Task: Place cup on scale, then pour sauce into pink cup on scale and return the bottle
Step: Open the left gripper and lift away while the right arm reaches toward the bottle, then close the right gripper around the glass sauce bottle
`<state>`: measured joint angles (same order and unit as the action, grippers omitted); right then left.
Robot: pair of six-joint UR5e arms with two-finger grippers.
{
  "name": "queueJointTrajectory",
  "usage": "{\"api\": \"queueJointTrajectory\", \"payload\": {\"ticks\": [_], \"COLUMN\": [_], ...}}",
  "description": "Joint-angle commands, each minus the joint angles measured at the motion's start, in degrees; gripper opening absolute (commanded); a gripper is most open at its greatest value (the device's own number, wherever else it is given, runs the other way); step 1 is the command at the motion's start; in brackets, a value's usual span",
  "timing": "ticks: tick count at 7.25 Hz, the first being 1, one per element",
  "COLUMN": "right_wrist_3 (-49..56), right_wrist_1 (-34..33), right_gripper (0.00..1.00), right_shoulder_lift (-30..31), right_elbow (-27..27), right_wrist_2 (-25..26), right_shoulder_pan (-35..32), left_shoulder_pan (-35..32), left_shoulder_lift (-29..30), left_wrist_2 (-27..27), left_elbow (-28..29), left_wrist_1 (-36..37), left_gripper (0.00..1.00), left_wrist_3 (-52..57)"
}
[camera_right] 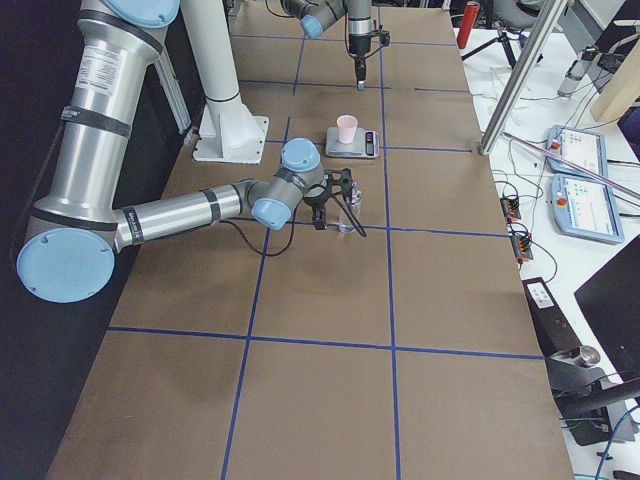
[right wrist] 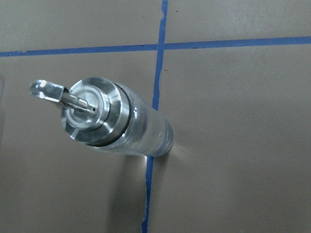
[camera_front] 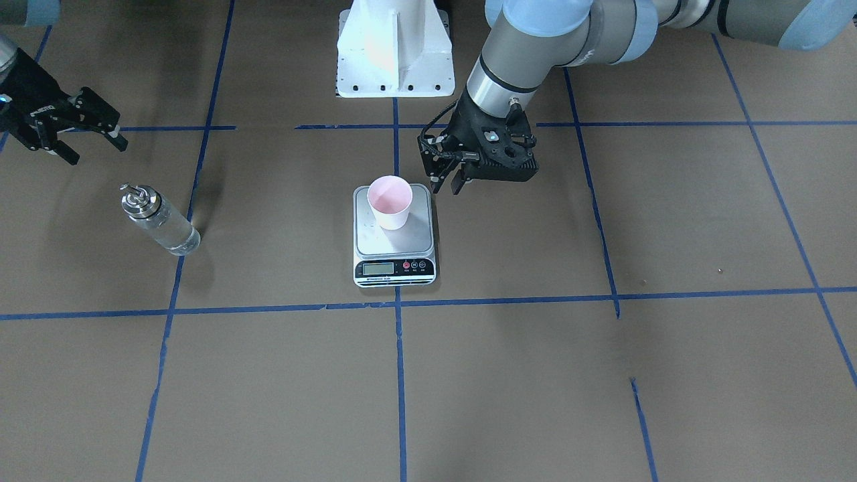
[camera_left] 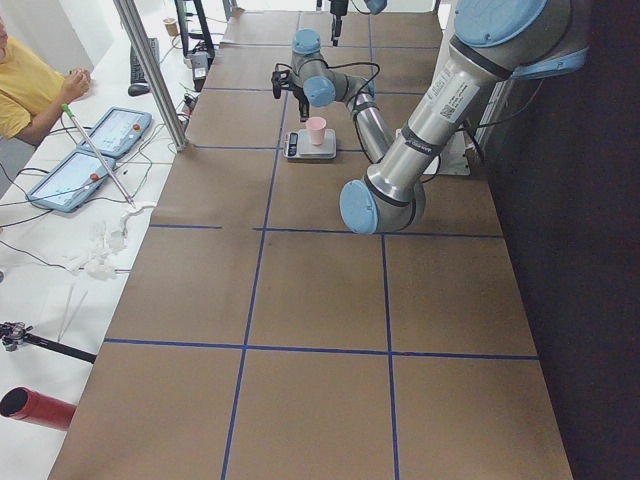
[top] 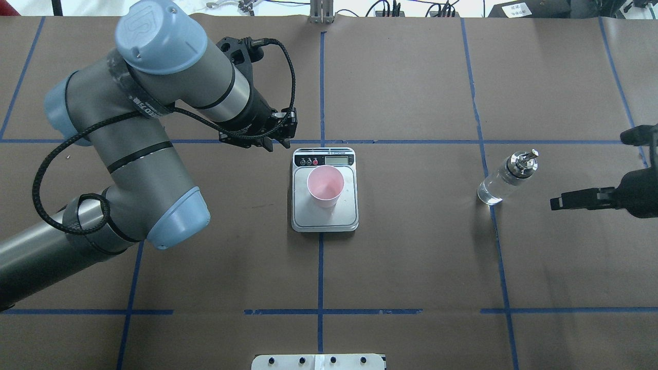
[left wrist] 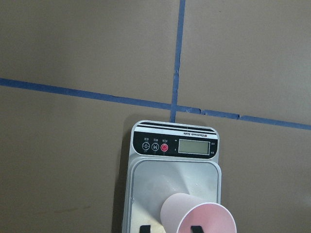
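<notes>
The pink cup stands upright on the steel platform of the scale, also in the overhead view, cup on scale. My left gripper hovers above the scale's back edge, open and empty; its fingertips show at the bottom of the left wrist view, beside the cup. The clear glass bottle with its silver pourer cap stands on the table to the robot's right of the scale. My right gripper is open just beyond the bottle, not touching it. The right wrist view looks down on the bottle.
Blue tape lines grid the brown table. The white robot base mount stands behind the scale. An operator and tablets are on a side bench past the table's far edge.
</notes>
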<state>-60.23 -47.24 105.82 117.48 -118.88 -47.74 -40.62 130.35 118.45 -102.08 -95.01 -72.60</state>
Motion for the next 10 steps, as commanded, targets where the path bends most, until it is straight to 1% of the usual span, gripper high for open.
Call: {"api": "queueJointTrajectory", "payload": {"ticks": [1, 2, 4, 5, 6, 7, 8, 9, 10], "right_wrist_3": [-12.65, -18.02, -18.78, -18.78, -18.78, -18.78, -18.69, -18.35, -17.82], "right_wrist_1": [1.53, 1.10, 0.39, 0.39, 0.39, 0.48, 0.39, 0.39, 0.65], "right_gripper": [1.00, 1.00, 1.00, 1.00, 1.00, 1.00, 1.00, 1.00, 1.00], "right_shoulder_lift": [0.01, -1.56, -2.01, -2.37, -2.37, -2.28, -2.28, -2.37, -2.37], "right_elbow": [0.56, 0.47, 0.12, -0.23, -1.27, -1.98, -2.68, -4.08, -5.75], "right_wrist_2": [19.13, 27.48, 36.22, 43.22, 49.04, 50.31, 54.41, 61.16, 64.01], "right_shoulder_pan": [13.41, 17.82, 19.70, 22.66, 25.74, 26.21, 27.69, 30.84, 31.48], "left_shoulder_pan": [-1.22, -1.57, -1.66, -1.66, -1.75, -1.66, -1.66, -1.66, -1.66], "left_shoulder_lift": [-2.28, -2.46, -2.90, -2.91, -2.99, -2.99, -3.17, -3.43, -3.61], "left_wrist_2": [-0.07, -0.15, -0.24, -0.24, -0.24, -0.24, -0.24, -0.07, 0.02], "left_elbow": [-0.49, -0.58, -0.58, -0.67, -0.67, -0.67, -0.76, -1.80, -1.90], "left_wrist_1": [0.01, 0.09, 0.01, 0.09, 0.18, 0.09, 0.09, 0.27, 0.27], "left_gripper": [0.44, 0.46, 0.49, 0.49, 0.50, 0.50, 0.51, 0.51, 0.51], "left_wrist_3": [5.97, 6.06, 6.15, 6.15, 6.15, 6.15, 6.15, 6.06, 6.06]}}
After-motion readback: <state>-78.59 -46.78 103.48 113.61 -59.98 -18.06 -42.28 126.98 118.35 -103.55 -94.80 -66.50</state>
